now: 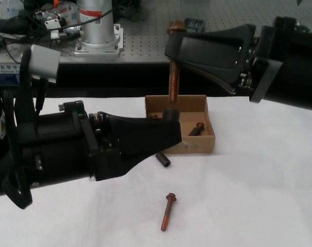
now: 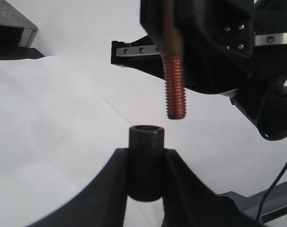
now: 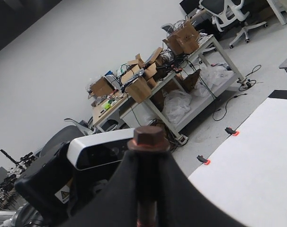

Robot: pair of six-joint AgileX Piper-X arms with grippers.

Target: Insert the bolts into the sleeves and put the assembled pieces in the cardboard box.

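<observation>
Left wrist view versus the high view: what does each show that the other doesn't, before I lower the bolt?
Left wrist only: the open mouth of the sleeve. High only: the cardboard box, a spare bolt and a spare sleeve on the table. Both: the right tool holding the bolt upright above the sleeve in the left tool.

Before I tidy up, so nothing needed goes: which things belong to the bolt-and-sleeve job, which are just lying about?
Job: bolt in the right gripper; sleeve in the left gripper; loose bolt and loose sleeve on the bench; cardboard box.
Lying about: metal post and cables on the table behind.
</observation>
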